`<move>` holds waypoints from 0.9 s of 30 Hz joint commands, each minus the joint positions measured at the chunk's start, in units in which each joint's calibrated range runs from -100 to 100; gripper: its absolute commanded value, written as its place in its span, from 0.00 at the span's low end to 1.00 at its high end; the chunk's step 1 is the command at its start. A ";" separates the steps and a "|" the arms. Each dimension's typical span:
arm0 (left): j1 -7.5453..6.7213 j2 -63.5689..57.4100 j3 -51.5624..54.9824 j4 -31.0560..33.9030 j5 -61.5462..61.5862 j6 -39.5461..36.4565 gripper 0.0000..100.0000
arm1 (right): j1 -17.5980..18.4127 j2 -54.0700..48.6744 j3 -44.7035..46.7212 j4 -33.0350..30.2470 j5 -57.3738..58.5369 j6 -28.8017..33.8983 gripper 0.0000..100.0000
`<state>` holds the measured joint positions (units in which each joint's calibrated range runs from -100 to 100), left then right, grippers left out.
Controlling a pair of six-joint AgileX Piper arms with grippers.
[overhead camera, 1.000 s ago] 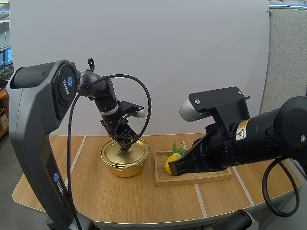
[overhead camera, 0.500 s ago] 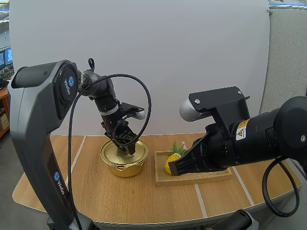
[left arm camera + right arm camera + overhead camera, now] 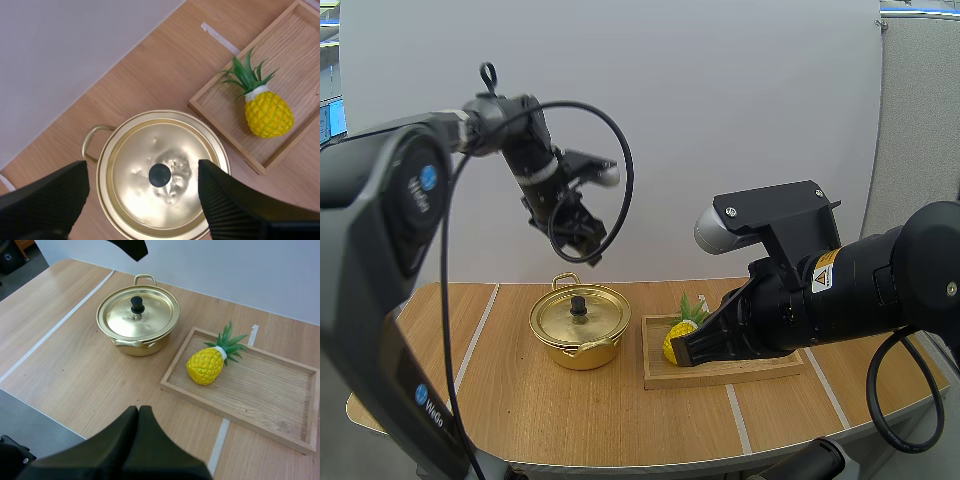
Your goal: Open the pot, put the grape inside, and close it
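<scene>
Pot [image 3: 582, 352]: shiny gold, lid [image 3: 137, 162] on, black knob [image 3: 159, 175].

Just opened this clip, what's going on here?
The left gripper hangs open in the air above the gold pot, holding nothing. The lid sits on the pot, and nothing touches its black knob. The right gripper is shut on nothing above the near part of the table. The fruit on hand is a toy pineapple, lying in the wooden tray beside the pot. The pot has been opened and closed again.
</scene>
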<state>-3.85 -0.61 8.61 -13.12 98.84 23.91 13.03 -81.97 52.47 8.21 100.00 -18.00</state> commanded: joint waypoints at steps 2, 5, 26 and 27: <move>-0.17 -13.01 -0.64 0.22 1.16 -1.03 1.00 | -0.16 -0.51 0.12 -0.35 0.00 -0.29 0.00; -0.17 -18.21 -1.19 0.22 1.16 -1.03 1.00 | -0.16 -0.51 0.12 -0.35 0.00 -0.29 0.00; -0.17 -46.37 -2.32 2.72 1.16 -7.09 0.70 | -0.16 -0.51 0.12 -0.71 0.00 -0.29 0.00; -0.17 -46.95 -2.32 2.78 1.16 -7.24 0.58 | -0.16 -0.51 0.12 -0.83 0.00 -0.29 0.00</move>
<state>-3.85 -40.47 6.78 -12.57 99.76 19.67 13.03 -81.97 52.47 8.12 100.00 -18.00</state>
